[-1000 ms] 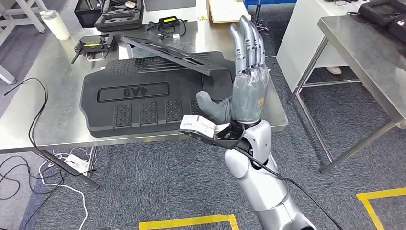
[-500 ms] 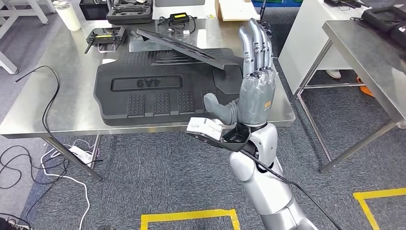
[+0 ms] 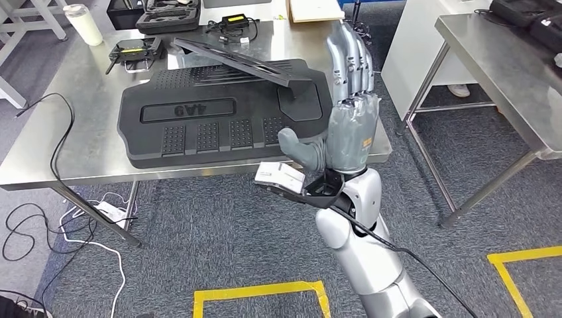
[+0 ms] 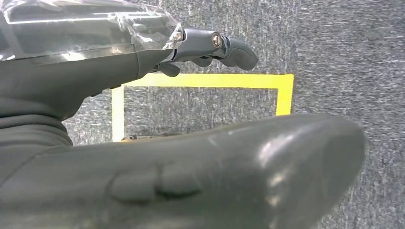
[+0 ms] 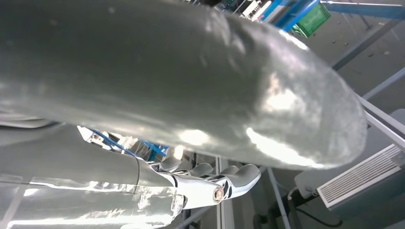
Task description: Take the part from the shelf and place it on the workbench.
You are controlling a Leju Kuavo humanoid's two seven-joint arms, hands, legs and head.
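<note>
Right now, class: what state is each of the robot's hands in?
Left hand: open, fingers extended, holding nothing.
Right hand: open, fingers straight and raised, holding nothing.

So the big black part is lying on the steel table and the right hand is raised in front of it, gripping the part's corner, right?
Not quite. The black part does lie on the steel table, but the right hand grips nothing: the head view shows it raised with fingers straight and close together, empty, in front of the part's near right corner.
</note>
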